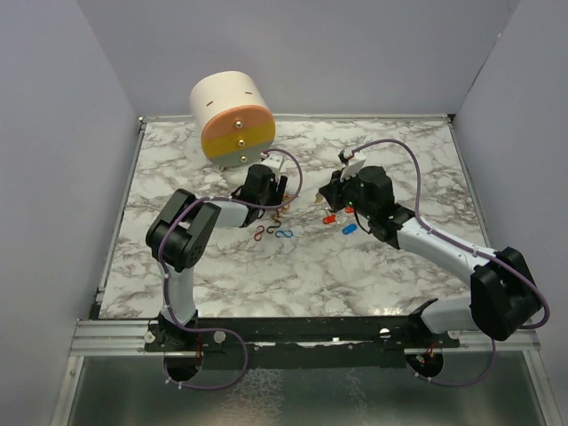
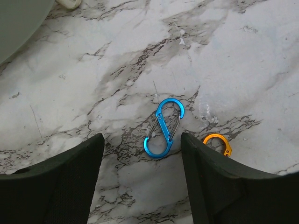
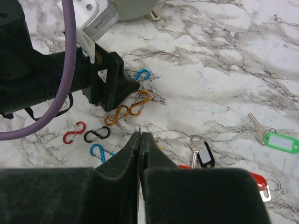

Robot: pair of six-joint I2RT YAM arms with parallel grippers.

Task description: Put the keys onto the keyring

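Right jaws closed, left jaws spread above blue clip (image 2: pixel 161 123), keys (image 3: pixel 280 142) on table (image 3: pixel 210 70)

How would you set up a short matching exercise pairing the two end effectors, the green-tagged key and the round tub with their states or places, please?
Things:
1. left end effector
2. right end effector
3. green-tagged key
4. round tub

States or places:
A. far left of the table
B. open, facing a blue clip
C. shut
D. lying loose on the table

Pairs: 1-B, 2-C, 3-D, 4-A.
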